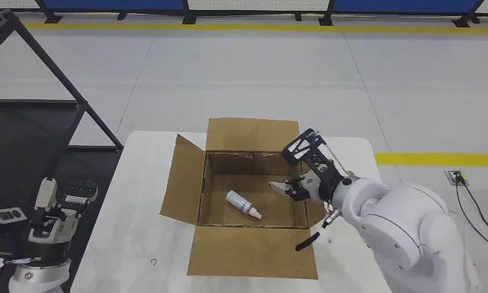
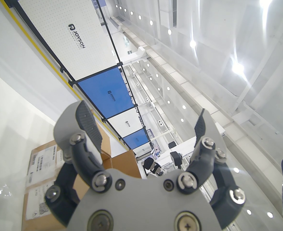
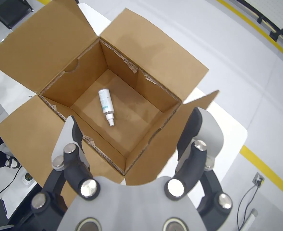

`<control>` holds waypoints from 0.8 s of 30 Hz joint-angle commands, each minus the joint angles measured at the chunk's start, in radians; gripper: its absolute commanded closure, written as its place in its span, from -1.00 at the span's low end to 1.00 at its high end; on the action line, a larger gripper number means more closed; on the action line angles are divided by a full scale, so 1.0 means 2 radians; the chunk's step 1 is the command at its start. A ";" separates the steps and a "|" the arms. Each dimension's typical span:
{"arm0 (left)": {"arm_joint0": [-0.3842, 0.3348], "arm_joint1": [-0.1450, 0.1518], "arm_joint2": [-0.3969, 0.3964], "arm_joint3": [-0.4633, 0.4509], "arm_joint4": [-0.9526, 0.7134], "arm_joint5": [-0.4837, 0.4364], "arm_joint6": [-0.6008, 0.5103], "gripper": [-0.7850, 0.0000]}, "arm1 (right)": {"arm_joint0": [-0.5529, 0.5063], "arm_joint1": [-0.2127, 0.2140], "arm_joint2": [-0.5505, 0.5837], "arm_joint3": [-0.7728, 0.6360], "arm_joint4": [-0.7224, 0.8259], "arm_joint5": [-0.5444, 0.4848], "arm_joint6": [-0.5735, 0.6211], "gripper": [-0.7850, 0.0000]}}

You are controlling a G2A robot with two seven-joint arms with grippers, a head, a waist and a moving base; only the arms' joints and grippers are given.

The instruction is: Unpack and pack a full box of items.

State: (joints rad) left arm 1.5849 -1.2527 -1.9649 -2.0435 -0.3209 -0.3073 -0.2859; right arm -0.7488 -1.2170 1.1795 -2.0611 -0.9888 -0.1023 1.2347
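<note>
Well apart: bottle (image 3: pixel 106 106), right fingers (image 3: pixel 68 133).

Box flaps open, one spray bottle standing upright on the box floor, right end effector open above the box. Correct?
One thing is off: the spray bottle lies on its side on the box floor, not upright. The right wrist view shows this plainly. The rest holds: the box has its flaps open, it holds one bottle, and the right end effector is open above the box.

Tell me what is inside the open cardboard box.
A single white spray bottle lies on its side on the floor of the cardboard box; the floor around it is bare. The near wall hides the floor strip right beneath it.
</note>
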 commanded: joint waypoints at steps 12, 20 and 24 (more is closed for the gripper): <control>0.021 -0.002 -0.026 0.004 -0.013 -0.014 0.025 -1.00 | 0.185 -0.054 -0.201 0.266 0.069 -0.012 -0.028 -1.00; 0.024 -0.003 -0.036 0.005 -0.020 -0.014 0.028 -1.00 | 0.211 -0.091 -0.279 0.397 0.099 -0.009 -0.059 -1.00; 0.021 -0.003 -0.031 0.003 -0.017 -0.013 0.026 -1.00 | 0.220 -0.109 -0.306 0.448 0.107 -0.004 -0.070 -1.00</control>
State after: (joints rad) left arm 1.6280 -1.2583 -2.0295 -2.0369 -0.3581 -0.3341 -0.2319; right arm -0.3140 -1.4258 0.5784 -1.1944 -0.7802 -0.1129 1.0985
